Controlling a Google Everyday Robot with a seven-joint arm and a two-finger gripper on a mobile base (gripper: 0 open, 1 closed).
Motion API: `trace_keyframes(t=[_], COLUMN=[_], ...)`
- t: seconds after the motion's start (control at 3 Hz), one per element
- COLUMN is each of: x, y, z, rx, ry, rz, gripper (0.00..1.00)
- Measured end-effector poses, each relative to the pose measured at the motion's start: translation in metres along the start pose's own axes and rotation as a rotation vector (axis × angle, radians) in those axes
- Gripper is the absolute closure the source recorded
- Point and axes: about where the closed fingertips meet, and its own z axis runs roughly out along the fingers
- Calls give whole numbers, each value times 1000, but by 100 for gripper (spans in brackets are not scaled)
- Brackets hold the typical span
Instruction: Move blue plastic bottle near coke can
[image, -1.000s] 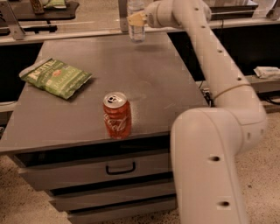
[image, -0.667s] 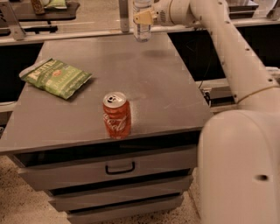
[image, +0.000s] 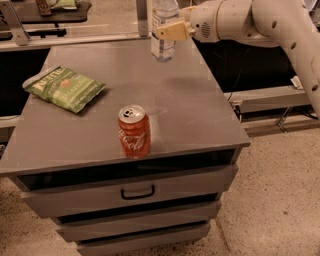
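Note:
The blue plastic bottle (image: 163, 49), clear with a white and dark label, is at the table's far edge, right of centre, and its top is cut off by the frame. My gripper (image: 160, 31) reaches in from the right and is shut on the bottle, with one tan finger (image: 172, 31) across its front. The bottle seems to hang a little above the grey table top (image: 200, 110). The coke can (image: 134, 131), red with white script, stands upright near the table's front edge, well in front of the bottle and slightly left.
A green chip bag (image: 64, 87) lies flat on the table's left side. The table has drawers below with a dark handle (image: 137, 192). My white arm (image: 280, 20) spans the upper right. A rail and other furniture stand behind the table.
The bottle and gripper have shifted slightly right along the far edge. My arm has swung away from the lower right, uncovering the table's right side and the floor.

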Motion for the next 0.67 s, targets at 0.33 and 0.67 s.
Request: trace_keyframes(t=[0.33, 0.67], x=[2, 1], y=[76, 76], z=[-26, -26], rx=[-109, -110], ry=[13, 13], rz=[6, 6], gripper=[100, 100])
